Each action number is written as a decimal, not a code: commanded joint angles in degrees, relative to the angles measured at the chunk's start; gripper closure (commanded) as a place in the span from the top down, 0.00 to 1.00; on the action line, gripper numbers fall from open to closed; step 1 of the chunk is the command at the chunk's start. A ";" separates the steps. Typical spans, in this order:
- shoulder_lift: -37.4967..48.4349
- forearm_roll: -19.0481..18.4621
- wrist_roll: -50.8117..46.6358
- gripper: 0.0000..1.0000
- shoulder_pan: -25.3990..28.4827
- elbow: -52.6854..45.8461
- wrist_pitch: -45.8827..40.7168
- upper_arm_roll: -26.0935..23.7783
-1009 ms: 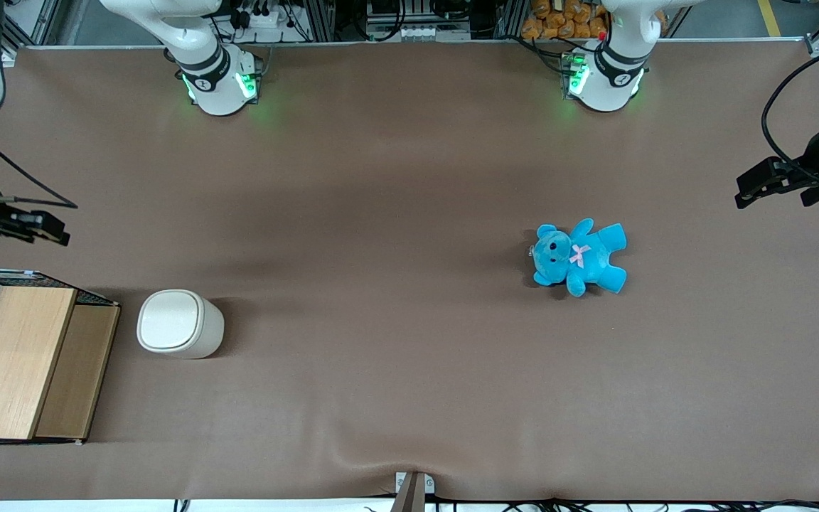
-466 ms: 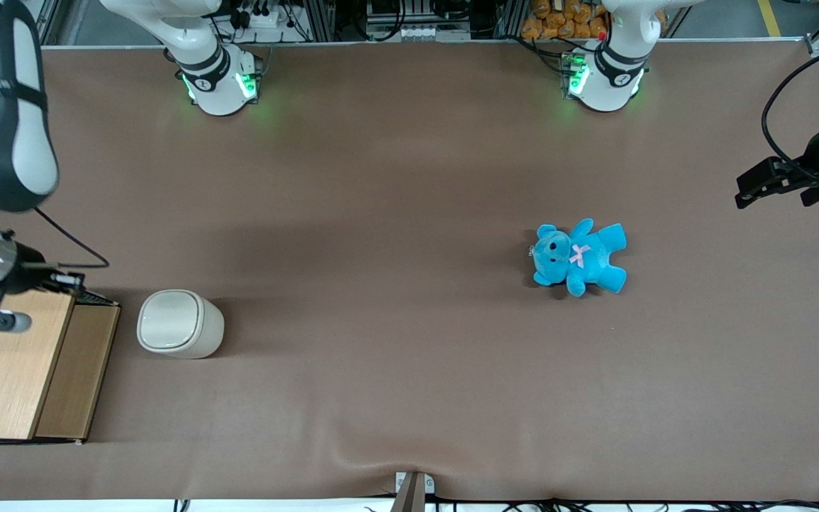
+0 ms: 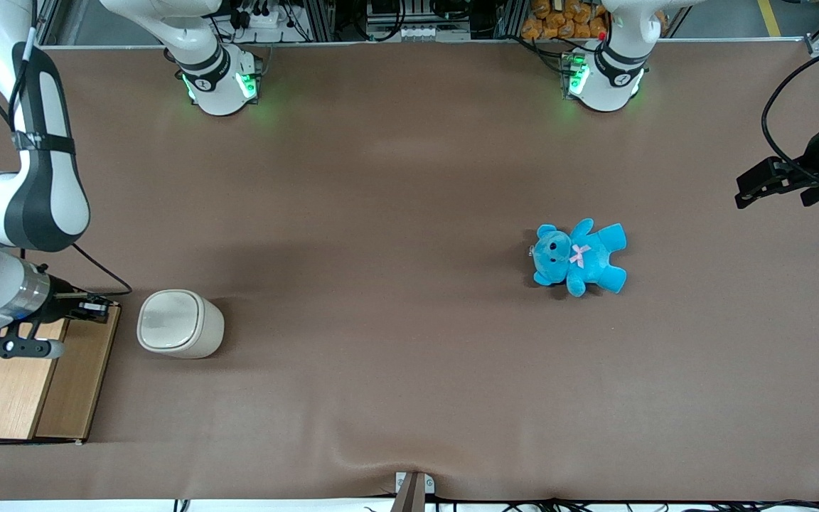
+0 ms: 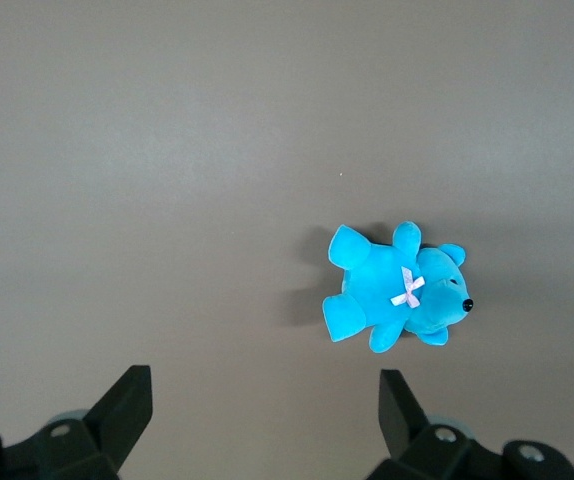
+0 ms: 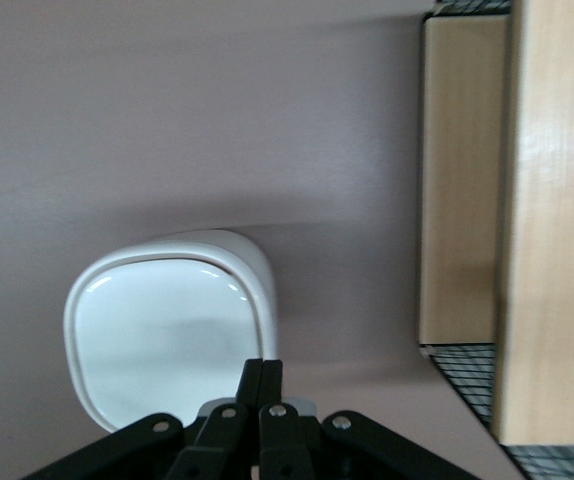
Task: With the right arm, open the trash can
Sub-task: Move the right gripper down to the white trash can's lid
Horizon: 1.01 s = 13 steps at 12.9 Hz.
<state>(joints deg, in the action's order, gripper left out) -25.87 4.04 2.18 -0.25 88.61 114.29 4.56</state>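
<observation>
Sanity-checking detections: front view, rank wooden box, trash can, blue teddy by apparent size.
1. wooden box, clearly largest, partly under the right gripper, fingers shut.
2-3. trash can and blue teddy: too alike to rank.

The right arm [image 3: 22, 185] runs off the front view's edge, the wooden box [image 3: 22, 370] lies partly hidden beneath its gripper [image 3: 100, 308], and in the right wrist view the gripper's black body covers part of the trash can's [image 5: 167, 330] lid.
</observation>
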 commanded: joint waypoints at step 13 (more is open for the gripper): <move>-5.86 2.72 0.81 0.00 0.86 -0.19 3.48 0.01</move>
<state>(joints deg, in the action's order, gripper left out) -31.16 5.74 2.20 0.08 88.39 117.81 4.42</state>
